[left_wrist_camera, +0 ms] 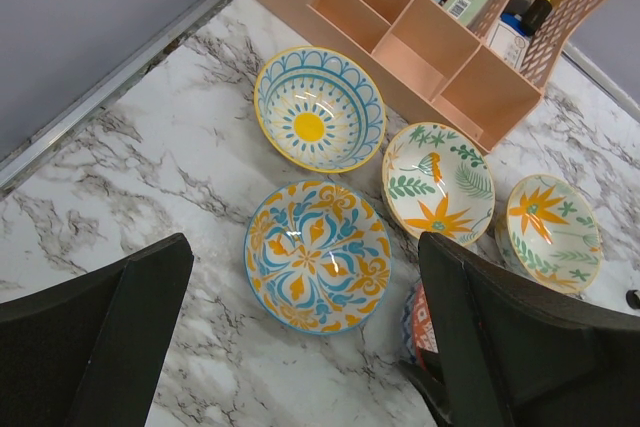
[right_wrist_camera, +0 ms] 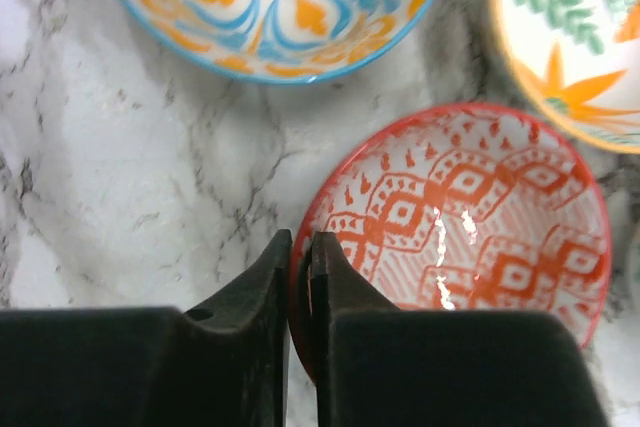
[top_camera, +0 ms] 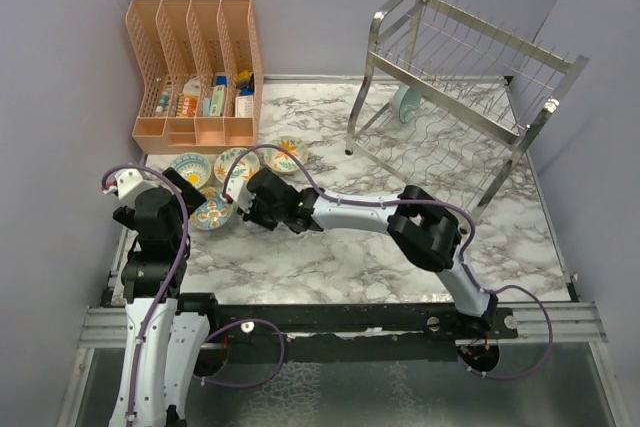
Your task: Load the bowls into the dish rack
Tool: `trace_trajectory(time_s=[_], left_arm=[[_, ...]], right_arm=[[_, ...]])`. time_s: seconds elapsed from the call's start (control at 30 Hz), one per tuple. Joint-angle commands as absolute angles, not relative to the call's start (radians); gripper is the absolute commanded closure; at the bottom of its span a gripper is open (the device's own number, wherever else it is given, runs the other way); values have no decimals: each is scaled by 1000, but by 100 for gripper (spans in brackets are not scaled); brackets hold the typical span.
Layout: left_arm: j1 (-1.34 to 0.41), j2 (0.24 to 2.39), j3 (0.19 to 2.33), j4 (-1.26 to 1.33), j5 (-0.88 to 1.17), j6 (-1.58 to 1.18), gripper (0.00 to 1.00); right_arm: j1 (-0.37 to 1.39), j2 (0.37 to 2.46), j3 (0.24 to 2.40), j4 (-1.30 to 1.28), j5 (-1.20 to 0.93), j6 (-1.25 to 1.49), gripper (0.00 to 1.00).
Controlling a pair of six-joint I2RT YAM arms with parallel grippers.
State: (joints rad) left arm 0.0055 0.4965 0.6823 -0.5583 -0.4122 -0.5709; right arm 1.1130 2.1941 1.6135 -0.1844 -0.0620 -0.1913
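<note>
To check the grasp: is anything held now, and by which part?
The right gripper pinches the red bowl by its rim, one finger inside, one outside. The left gripper holds nothing.

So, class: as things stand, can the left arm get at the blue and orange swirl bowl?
Probably yes: the open left gripper hangs above the swirl bowl with nothing over it, though the right gripper, pinching the red bowl by its rim alongside, may crowd it.
</note>
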Motion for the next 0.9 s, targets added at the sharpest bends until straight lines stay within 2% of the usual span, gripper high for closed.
trace_trajectory(time_s=[0.0, 0.57, 0.87], left_arm=[[14, 489, 703, -559, -419, -571, 1], [17, 479, 701, -557, -412, -571, 1], [18, 480, 699, -552, -401, -568, 1]], right_arm=[[1119, 2189, 1578, -154, -38, -181, 98], [1083, 1768, 1262, -29, -250, 135, 99], [885, 1521, 908, 306, -435, 492, 99]])
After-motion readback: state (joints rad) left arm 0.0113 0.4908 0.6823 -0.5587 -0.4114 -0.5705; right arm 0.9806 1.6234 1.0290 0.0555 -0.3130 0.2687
